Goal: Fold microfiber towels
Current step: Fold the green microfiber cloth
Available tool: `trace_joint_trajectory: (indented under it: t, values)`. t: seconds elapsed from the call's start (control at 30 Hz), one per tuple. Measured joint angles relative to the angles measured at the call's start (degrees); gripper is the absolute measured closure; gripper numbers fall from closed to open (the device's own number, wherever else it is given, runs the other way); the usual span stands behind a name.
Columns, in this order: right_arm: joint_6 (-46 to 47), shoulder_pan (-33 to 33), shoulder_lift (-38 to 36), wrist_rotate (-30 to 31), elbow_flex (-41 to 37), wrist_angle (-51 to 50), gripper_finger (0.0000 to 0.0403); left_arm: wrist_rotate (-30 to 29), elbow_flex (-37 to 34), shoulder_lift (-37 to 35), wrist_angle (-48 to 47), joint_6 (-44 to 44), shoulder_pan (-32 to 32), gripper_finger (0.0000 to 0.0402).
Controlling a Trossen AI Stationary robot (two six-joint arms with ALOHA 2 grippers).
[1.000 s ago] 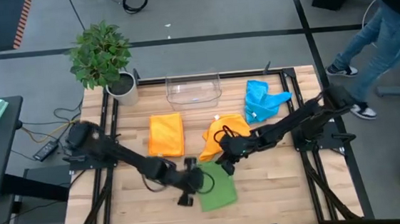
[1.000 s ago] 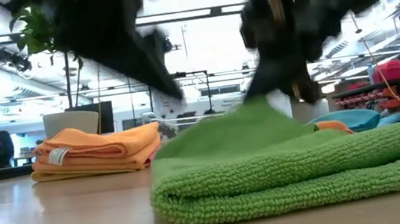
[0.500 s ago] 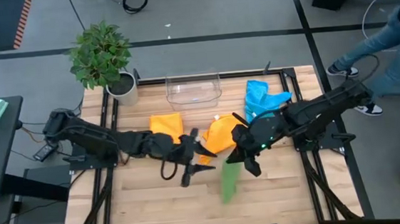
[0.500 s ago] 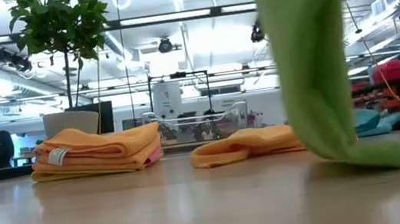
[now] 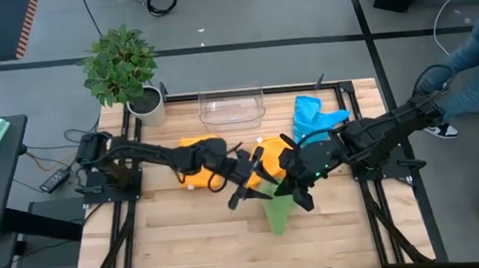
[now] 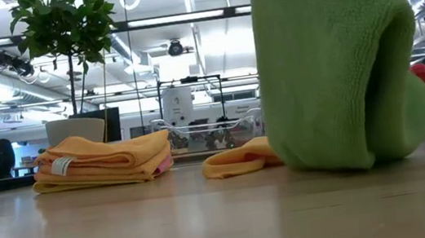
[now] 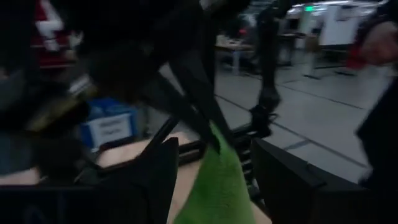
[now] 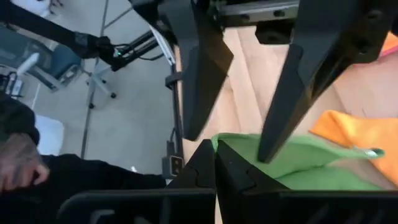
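Observation:
A green microfiber towel (image 5: 278, 215) hangs from my right gripper (image 5: 297, 198), which is shut on its top over the table's middle. It fills the right-centre part of the low view as a doubled-over mass (image 6: 337, 61). My left gripper (image 5: 255, 193) points level at the towel from the left. It is open, with a finger on each side of the cloth (image 7: 214, 183); whether they touch it I cannot tell. A folded orange towel stack (image 6: 103, 160) lies at the far left. A crumpled orange towel (image 5: 269, 156) and a blue towel (image 5: 311, 120) lie behind. My right gripper pinches the green towel's upper edge (image 8: 225, 147) between its two shut fingers, which slant down from the table's right side. Several layers hang slack below them. The lower end (image 6: 350, 162) is close to the table; whether it rests there I cannot tell.
A clear plastic bin (image 5: 231, 107) stands at the far edge, with a potted plant (image 5: 123, 70) at the far left corner. Bare wood lies along the near edge (image 5: 206, 248). A person stands beyond the table's right side (image 5: 473, 56).
My right gripper has risen, lifting the green towel from a flat folded pad on the table into a hanging drape. My left gripper has left the towel's near edge, climbed toward the far right, tipped from pointing down to level, and now flanks the hanging cloth.

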Motion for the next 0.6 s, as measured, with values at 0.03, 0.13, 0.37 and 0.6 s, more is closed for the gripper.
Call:
trace_joint_trajectory:
  t: [0.03,0.13,0.37,0.6]
  values:
    - [0.08,-0.11,-0.03,0.0,-0.02,-0.33,0.0402,2.16,0.94,0.77,-0.7,-0.63,0.42,0.0196]
    - [0.47,-0.88,-0.45,-0.42,0.02,-0.13,0.0403,6.71,4.19,3.41,-3.39,-1.97,1.45,0.0207]
    - [1.4,-1.55,-2.94,-2.54,0.44,-2.63,0.0403,15.54,6.03,4.03,-13.27,-1.67,2.9,0.023]
    - [1.29,-1.57,-7.67,0.17,5.03,-13.76,0.0403,17.56,6.1,3.87,-16.81,-1.42,3.19,0.0258]
